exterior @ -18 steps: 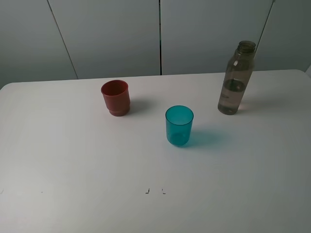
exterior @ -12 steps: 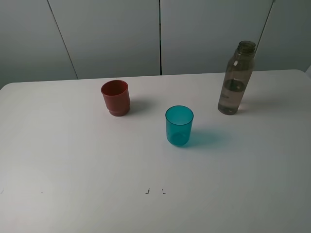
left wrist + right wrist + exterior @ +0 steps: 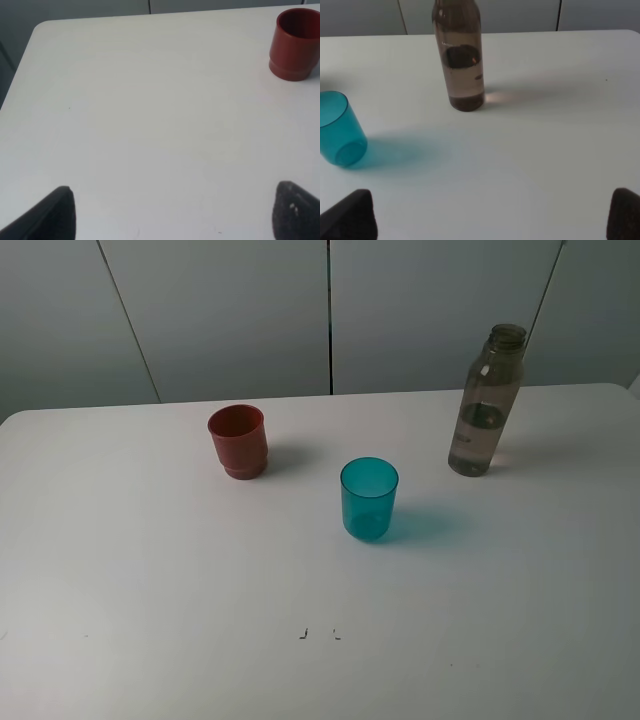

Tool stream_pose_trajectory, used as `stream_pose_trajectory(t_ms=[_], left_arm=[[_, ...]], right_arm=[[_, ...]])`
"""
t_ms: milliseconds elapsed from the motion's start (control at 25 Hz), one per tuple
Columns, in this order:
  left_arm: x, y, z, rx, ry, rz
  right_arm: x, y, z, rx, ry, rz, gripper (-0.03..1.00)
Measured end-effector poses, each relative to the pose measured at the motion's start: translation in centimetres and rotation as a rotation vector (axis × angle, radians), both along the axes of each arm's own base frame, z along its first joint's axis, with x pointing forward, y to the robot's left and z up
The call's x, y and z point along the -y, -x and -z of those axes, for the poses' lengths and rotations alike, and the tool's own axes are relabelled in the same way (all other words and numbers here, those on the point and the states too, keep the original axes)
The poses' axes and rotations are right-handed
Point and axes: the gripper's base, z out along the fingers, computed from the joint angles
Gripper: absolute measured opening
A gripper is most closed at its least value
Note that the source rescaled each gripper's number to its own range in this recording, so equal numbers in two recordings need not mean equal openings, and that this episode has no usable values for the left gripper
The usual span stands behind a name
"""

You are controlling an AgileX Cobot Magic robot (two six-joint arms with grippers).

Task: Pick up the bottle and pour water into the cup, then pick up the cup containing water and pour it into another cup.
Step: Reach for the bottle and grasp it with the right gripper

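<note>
The smoky grey-brown bottle [image 3: 487, 402] stands upright and uncapped at the back right of the white table [image 3: 150, 570], with water in its lower part; the right wrist view shows it too, bottle [image 3: 461, 60]. The teal cup [image 3: 369, 499] stands near the table's middle, cup [image 3: 337, 128] in the right wrist view. The red cup [image 3: 238, 441] stands at the back left, red cup [image 3: 296, 44] in the left wrist view. Neither arm appears in the high view. My left gripper [image 3: 177, 212] and right gripper [image 3: 492, 215] stand open, fingertips wide apart over bare table, holding nothing.
Grey wall panels [image 3: 230, 310] rise behind the table's far edge. Two small dark marks [image 3: 318, 634] sit on the tabletop near the front. The table's rounded left corner [image 3: 40, 27] shows in the left wrist view.
</note>
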Motion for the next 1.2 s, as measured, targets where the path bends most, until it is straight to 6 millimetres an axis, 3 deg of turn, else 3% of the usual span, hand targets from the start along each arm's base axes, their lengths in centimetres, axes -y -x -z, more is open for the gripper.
stream_pose_trajectory(t_ms=[1200], left_arm=[[0.0,0.0,0.0,0.0,0.0,0.0]], right_arm=[[0.0,0.0,0.0,0.0,0.0,0.0,1.0]])
